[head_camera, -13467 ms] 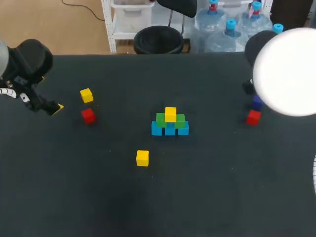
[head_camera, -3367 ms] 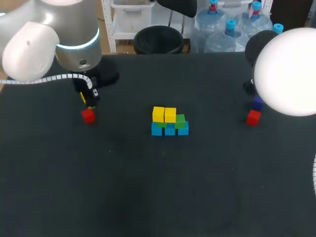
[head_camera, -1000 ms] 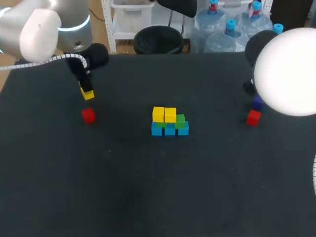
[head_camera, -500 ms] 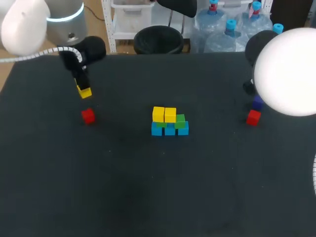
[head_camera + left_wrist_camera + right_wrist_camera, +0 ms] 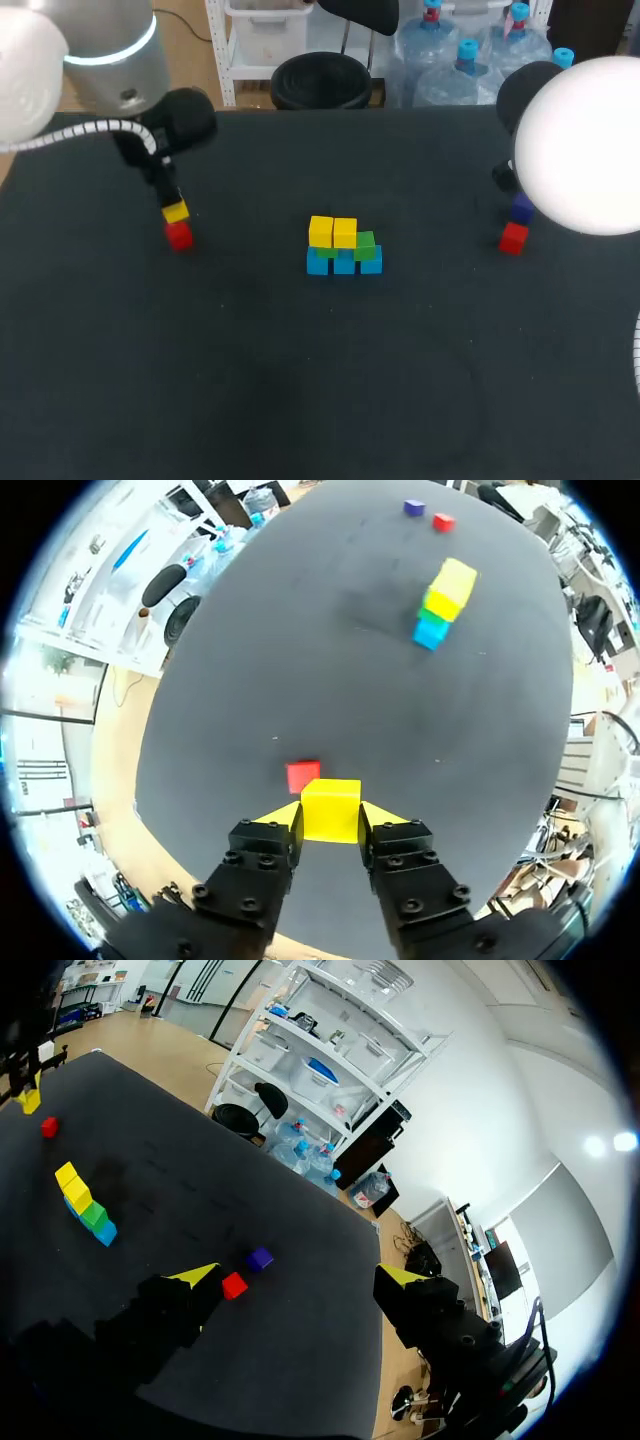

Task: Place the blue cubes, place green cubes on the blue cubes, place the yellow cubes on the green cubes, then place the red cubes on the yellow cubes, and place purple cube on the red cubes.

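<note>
My left gripper (image 5: 171,203) (image 5: 331,818) is shut on a yellow cube (image 5: 176,212) (image 5: 331,802), held just above and behind a loose red cube (image 5: 179,236) (image 5: 303,776) at the table's left. In the centre stands the stack: a row of blue cubes (image 5: 343,263), green cubes (image 5: 365,241) on them, and two yellow cubes (image 5: 333,231) on top toward the left (image 5: 451,582). Another red cube (image 5: 513,238) (image 5: 234,1285) and a purple cube (image 5: 521,208) (image 5: 260,1258) lie at the right. My right gripper (image 5: 300,1276) hangs open and empty above those two.
My right arm's white body (image 5: 585,140) covers the table's far right corner in the head view. The dark tabletop (image 5: 320,380) carries nothing else in front of the stack.
My left gripper has moved right, shut on the yellow cube and then come closer to the red cube at the left. The right arm and the stack have not moved.
</note>
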Robot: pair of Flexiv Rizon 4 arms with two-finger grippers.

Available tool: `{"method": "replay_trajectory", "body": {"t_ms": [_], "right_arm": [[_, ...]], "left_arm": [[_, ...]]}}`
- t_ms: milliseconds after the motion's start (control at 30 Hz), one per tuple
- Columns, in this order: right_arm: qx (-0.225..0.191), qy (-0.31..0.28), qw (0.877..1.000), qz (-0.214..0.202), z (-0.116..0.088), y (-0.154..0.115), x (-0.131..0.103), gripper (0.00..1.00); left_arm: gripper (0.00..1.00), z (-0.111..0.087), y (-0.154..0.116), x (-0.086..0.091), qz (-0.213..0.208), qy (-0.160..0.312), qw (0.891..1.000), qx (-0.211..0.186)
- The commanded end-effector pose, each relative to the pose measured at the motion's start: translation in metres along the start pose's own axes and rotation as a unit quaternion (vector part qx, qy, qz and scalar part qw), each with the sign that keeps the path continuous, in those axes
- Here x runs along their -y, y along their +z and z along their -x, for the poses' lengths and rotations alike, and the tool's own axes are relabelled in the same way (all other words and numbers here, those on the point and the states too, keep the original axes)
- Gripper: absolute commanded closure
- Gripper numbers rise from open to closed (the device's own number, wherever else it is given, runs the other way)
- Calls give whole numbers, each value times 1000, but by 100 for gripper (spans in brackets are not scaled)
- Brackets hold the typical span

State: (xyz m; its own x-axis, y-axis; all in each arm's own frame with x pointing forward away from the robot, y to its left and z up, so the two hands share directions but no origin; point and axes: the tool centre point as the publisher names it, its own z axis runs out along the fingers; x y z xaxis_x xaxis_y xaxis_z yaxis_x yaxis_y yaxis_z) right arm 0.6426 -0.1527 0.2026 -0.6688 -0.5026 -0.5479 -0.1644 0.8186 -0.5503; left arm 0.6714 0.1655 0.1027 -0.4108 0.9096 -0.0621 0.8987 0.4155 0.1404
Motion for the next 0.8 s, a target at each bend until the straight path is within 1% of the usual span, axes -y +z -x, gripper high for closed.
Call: {"method": "replay_trajectory", "body": {"t_ms": [33, 233, 400, 500, 667, 800], "right_arm": [[2, 0, 1000, 1, -1, 0, 1, 0], [2, 0, 1000, 1, -1, 0, 1, 0], [2, 0, 1000, 1, -1, 0, 1, 0], [2, 0, 1000, 1, -1, 0, 1, 0], [2, 0, 1000, 1, -1, 0, 1, 0], [2, 0, 1000, 1, -1, 0, 1, 0]], "left_arm": [[100, -3, -6, 26, 10, 20, 1000, 16], [100, 8, -4, 67, -8, 67, 998, 20], [100, 21, -3, 99, -26, 105, 994, 27], [100, 28, -3, 121, -29, 127, 991, 36], [100, 41, -2, 149, -40, 150, 987, 48], [100, 55, 2, 168, -36, 180, 982, 49]]}}
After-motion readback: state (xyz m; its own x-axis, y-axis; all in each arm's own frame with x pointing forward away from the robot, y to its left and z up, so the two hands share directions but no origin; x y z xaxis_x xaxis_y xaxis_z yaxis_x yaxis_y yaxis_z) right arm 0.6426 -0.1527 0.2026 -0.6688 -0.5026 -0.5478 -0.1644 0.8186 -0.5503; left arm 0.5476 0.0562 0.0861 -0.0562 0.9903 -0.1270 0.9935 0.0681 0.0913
